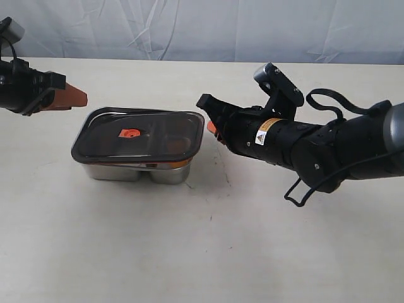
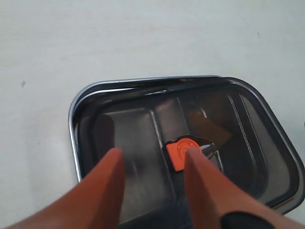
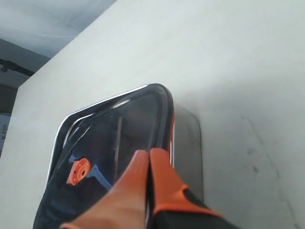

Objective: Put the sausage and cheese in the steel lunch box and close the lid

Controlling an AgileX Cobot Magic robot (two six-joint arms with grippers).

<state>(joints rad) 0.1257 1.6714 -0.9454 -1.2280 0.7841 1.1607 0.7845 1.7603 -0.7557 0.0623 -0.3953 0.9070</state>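
The steel lunch box [image 1: 136,172] stands left of centre with the dark tinted lid [image 1: 139,136] lying on it, slightly askew; a strip of orange seal shows at its front right. The orange-red valve [image 1: 130,133] sits mid-lid. A brownish wedge, likely the cheese [image 2: 208,127], shows dimly through the lid [image 2: 248,138]; I cannot make out the sausage. My left gripper [image 1: 66,96] hangs open to the left of the box, its fingers framing the valve [image 2: 178,153]. My right gripper [image 3: 149,153] is shut and empty, its tips at the lid's right edge [image 3: 164,119].
The pale tabletop [image 1: 202,252] spreads all round the box. A grey backdrop [image 1: 208,25] rises behind the far edge. My right arm [image 1: 315,145] lies low across the right side, cable loops hanging from it.
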